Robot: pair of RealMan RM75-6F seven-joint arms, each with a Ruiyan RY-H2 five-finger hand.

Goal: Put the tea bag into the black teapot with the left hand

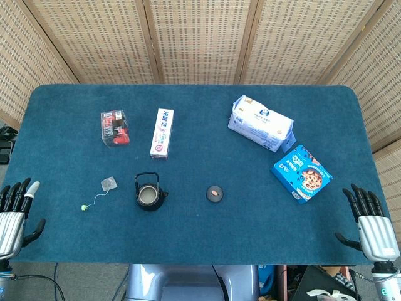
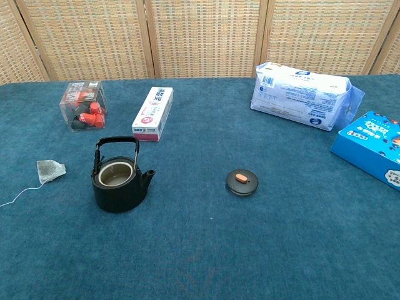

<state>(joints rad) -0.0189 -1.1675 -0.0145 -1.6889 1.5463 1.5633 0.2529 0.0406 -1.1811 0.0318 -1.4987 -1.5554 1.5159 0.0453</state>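
Observation:
The grey tea bag [image 1: 109, 184] [image 2: 50, 170] lies flat on the blue table, its string running to a small green tag [image 1: 83, 207]. Just right of it stands the black teapot [image 1: 149, 195] [image 2: 119, 183], uncovered, handle upright. Its round black lid [image 1: 215, 194] [image 2: 242, 182] with an orange knob lies further right. My left hand [image 1: 14, 216] hovers at the table's front left corner, fingers spread, holding nothing, well left of the tea bag. My right hand [image 1: 369, 222] sits at the front right corner, also spread and empty. Neither hand shows in the chest view.
At the back stand a clear box of red and black items [image 1: 115, 128] [image 2: 85, 105], a white and pink carton [image 1: 162, 133] [image 2: 153, 113], a white packet [image 1: 260, 123] [image 2: 306, 94] and a blue cookie box [image 1: 302, 173] [image 2: 371, 146].

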